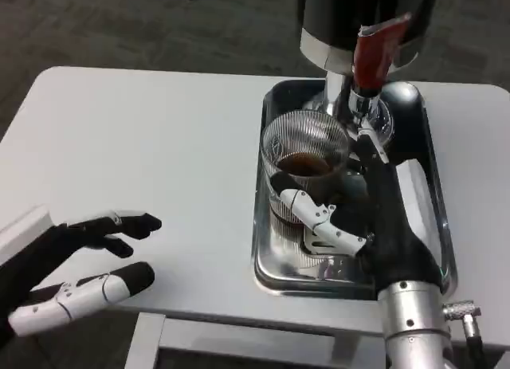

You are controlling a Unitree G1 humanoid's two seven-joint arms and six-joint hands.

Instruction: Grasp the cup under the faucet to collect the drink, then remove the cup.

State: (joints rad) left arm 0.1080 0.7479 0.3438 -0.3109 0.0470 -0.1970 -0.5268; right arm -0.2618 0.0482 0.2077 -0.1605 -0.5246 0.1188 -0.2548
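A clear ribbed cup (305, 155) with dark drink in its bottom is held up above the steel tray (275, 265), just left of the dispenser's faucet (368, 107) with its red lever (373, 52). My right hand (362, 213) reaches up from the tray's near right and wraps the cup: white fingers (319, 221) curl across its near side and black ones lie along its right side. My left hand (84, 261) hovers over the table's near left edge, fingers spread, holding nothing.
The black and chrome drink dispenser (362, 18) stands at the tray's far end. The white table (151, 146) stretches to the left of the tray. Its near edge (239, 317) runs just below the tray.
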